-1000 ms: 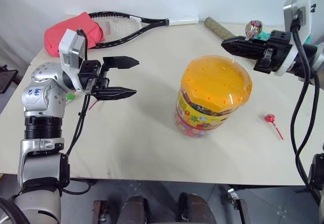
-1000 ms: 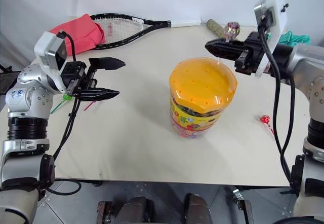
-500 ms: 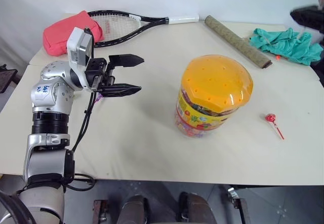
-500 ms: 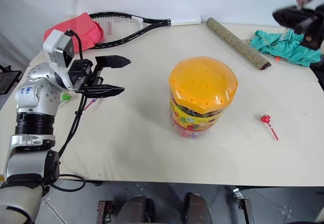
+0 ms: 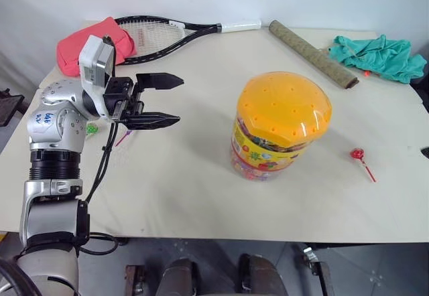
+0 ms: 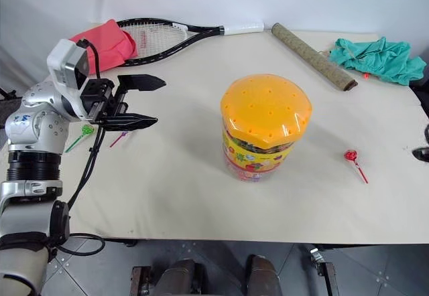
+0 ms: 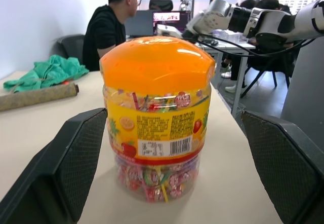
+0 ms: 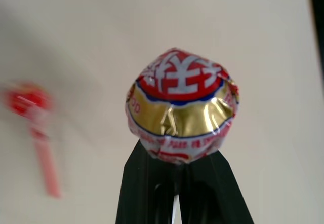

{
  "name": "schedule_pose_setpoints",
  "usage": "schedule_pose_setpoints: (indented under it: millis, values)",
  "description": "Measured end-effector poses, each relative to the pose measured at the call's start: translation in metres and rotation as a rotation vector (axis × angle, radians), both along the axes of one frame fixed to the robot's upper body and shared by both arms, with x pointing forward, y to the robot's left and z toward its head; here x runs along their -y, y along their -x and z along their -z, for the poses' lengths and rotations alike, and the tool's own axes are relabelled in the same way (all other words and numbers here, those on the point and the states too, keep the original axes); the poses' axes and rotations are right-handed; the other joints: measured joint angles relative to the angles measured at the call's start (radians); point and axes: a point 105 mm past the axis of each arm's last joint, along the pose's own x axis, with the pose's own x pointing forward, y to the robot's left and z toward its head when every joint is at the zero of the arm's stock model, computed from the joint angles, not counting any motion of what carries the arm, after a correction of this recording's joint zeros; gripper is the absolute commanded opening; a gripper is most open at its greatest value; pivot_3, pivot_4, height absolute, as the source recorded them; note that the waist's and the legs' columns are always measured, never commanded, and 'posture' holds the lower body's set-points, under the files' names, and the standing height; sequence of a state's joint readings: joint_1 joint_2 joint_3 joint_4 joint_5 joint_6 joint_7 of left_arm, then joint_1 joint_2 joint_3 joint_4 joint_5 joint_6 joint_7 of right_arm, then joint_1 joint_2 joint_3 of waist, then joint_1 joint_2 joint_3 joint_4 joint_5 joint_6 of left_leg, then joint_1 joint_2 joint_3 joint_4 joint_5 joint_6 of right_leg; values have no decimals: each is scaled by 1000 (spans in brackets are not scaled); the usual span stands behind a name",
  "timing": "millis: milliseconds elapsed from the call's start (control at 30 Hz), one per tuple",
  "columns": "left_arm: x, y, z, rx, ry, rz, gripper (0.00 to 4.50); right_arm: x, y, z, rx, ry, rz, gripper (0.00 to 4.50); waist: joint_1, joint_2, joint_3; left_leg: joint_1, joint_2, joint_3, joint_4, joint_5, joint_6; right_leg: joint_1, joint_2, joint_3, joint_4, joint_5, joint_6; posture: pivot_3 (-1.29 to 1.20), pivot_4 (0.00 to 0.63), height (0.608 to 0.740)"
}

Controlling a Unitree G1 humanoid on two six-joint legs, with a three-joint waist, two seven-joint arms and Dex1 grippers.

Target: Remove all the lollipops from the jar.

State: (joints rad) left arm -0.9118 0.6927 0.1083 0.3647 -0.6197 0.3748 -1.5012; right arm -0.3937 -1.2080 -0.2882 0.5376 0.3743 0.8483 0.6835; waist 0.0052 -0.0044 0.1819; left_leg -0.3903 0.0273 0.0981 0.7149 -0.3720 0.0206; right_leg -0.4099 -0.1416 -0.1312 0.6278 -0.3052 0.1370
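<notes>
Right wrist view: right gripper point(image 8: 177, 176) is clamping a foil-wrapped lollipop point(image 8: 181, 105) above the desk point(image 8: 101, 31), red lollipop point(image 8: 35, 127) lying alongside.

Jar point(image 5: 281, 134) upright mid-table, orange lid on; red lollipop point(image 5: 358, 154) lying well right.
</notes>
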Motion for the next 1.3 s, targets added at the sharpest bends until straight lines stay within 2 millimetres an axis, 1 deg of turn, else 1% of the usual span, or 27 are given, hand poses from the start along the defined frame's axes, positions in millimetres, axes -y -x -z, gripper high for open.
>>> schedule_pose_setpoints:
  millis: [67, 100, 133, 233, 300, 333, 433, 500, 533, 633, 667, 700, 733, 833, 867, 900, 933, 967, 1000, 1033, 1067, 1100, 1133, 1200, 1267, 1300]
  values:
    - [-2, 1, 1, -13, 2, -3, 4500, 1, 3, 16, -29, -28, 15, 19, -6, 0, 0, 0, 0, 0, 0, 0, 0, 0, 0, 0, 0, 0, 0, 0, 150, 740]
    - [-3, 1, 1, -17, 2, -3, 4500, 0, 3, 20, -34, -39, 17, 19, -7, 0, 0, 0, 0, 0, 0, 0, 0, 0, 0, 0, 0, 0, 0, 0, 150, 740]
    - [-2, 1, 1, -19, 3, -1, 4500, 1, 3, 24, -39, -46, 21, 19, -8, 1, 0, 0, 0, 0, 0, 0, 0, 0, 0, 0, 0, 0, 0, 0, 150, 740]
    - [-3, 2, -1, -15, 15, 2, 4500, 2, 4, 26, -43, -40, 25, 19, -7, 2, 0, 0, 0, 0, 0, 0, 0, 0, 0, 0, 0, 0, 0, 0, 150, 740]
    - [-4, 2, -1, -16, 18, 2, 4500, 2, 5, 30, -51, -40, 29, 537, -6, 2, 0, 0, 0, -1, 0, 0, 0, 0, 0, 0, 0, 0, 0, 0, 150, 740]
    - [-4, 2, -2, -17, 19, 2, 4500, 1, 5, 34, -57, -46, 29, 706, -5, 2, 0, 0, 0, -1, 0, 0, 0, 0, 0, 0, 0, 0, 0, 0, 150, 740]
    - [-4, 2, -1, -30, 21, 4, 4500, -3, 7, 43, -64, -63, 21, 1672, -5, 2, 0, 0, 0, -1, 0, 0, 0, 0, 0, 0, 0, 0, 0, 0, 150, 740]
    - [-2, 2, -1, -35, 23, 7, 4500, -3, 8, 41, -51, -62, 20, 2328, -6, 2, 0, 0, 0, -1, 0, 0, 0, 0, 0, 0, 0, 0, 0, 0, 150, 740]
    - [-2, 2, 0, -39, 23, 8, 4500, -3, 9, 38, -41, -58, 19, 2740, -5, 2, 0, 0, 0, -1, 0, 0, 0, 0, 0, 0, 0, 0, 0, 0, 150, 740]
    - [-1, -1, 2, -70, 15, -2, 4500, -5, 13, 31, -12, -58, 12, 3663, -4, 2, 0, 0, 0, -1, 0, 0, 0, 0, 0, 0, 0, 0, 0, 0, 150, 740]
    - [-1, -4, 3, -85, 5, -19, 4500, -7, 16, 26, 3, -54, 1, 4086, -3, 2, 0, 0, 0, -1, 0, 0, 0, 0, 0, 0, 0, 0, 0, 0, 150, 740]
    - [-1, -6, 4, -94, 6, -29, 4500, -10, 16, 21, 17, -49, -10, 4329, -3, 2, 0, 0, 0, -1, 0, 0, 0, 0, 0, 0, 0, 0, 0, 0, 150, 740]
    - [-1, -8, 4, -103, 9, -39, 4500, -11, 17, 17, 30, -45, -18, 4419, -3, 2, 0, 0, 0, -1, 0, 0, 0, 0, 0, 1, 0, 0, 0, 0, 150, 740]
    - [-3, -17, 7, -150, 16, -99, 4500, -23, 19, -3, 95, -29, -74, 4419, -4, 2, 0, 0, 0, -1, 0, 0, 0, 0, 0, 1, 0, 0, 0, 0, 150, 740]
    - [-5, -21, 9, -172, 15, -131, 4500, -31, 19, -12, 130, -23, -115, 4419, -4, 2, 0, 0, 0, -1, 0, 0, 0, 0, 0, 1, 0, 0, 0, 0, 150, 740]
    - [-6, -25, 11, -188, 13, -169, 4500, -43, 18, -23, 180, -30, -176, 4419, -3, 2, 0, 0, 0, -1, 0, 0, 0, 0, 0, 1, 0, 0, 0, 0, 150, 740]
    - [-8, -30, 14, -198, 7, -211, 4500, -62, 17, -36, 241, -41, -263, 4419, -3, 2, 0, 0, 0, -2, 0, 0, 0, 0, 1, 1, 0, 0, 0, 0, 150, 740]
    - [-9, -32, 16, -199, 3, -225, 4500, -74, 16, -43, 272, -46, -320, 4419, -3, 2, 0, 0, 0, -2, 0, 0, 0, 0, 1, 1, 0, 0, 0, 0, 150, 740]
    - [-8, -33, 16, -197, 1, -229, 4500, -90, 18, -53, 319, -47, -394, 4419, -2, 2, 0, 0, 0, -2, 0, 0, 0, 0, 1, 1, 0, 0, 0, 0, 150, 740]
    - [-8, -33, 19, -204, -5, -233, 4500, -109, 20, -61, 361, -47, -481, 4419, -2, 2, 0, 0, 0, -2, 0, 0, 0, 0, 1, 1, 0, 0, 0, 0, 150, 740]
    - [-9, -34, 24, -218, -19, -244, 4500, -135, 24, -65, 403, -57, -595, 4419, -2, 2, 0, 1, 0, -2, 0, 0, 0, 1, 1, 0, 0, 0, 0, 0, 150, 740]
    - [-9, -35, 30, -235, -34, -255, 4500, -154, 28, -66, 423, -69, -681, 4419, 0, 2, 0, 0, 0, -2, 0, 0, 0, 1, 1, 0, 0, 0, 0, 0, 150, 740]
    - [-10, -35, 35, -251, -42, -263, 4500, -166, 31, -64, 426, -77, -741, 4419, 3, 2, 0, 0, -1, -2, 1, 0, 0, 1, 1, 0, 0, 0, 0, 0, 150, 740]
    - [-11, -36, 43, -276, -42, -277, 4500, -188, 41, -50, 385, -78, -852, 4419, 13, 1, 0, 0, -1, -2, 1, 0, 0, 1, 1, 0, 0, 0, 0, 0, 150, 740]
    - [-15, -36, 53, -307, -36, -297, 4500, -214, 53, -20, 273, -102, -990, 4419, 22, 0, 0, 1, -1, -3, 1, 0, 0, 2, 1, 0, 0, 0, 0, 0, 150, 740]
    - [-18, -35, 59, -322, -27, -310, 4500, -222, 58, -8, 242, -113, -1036, 4419, 22, 0, 0, 0, -1, -3, 2, 0, 0, 2, 0, 1, 0, 0, 1, 0, 150, 740]
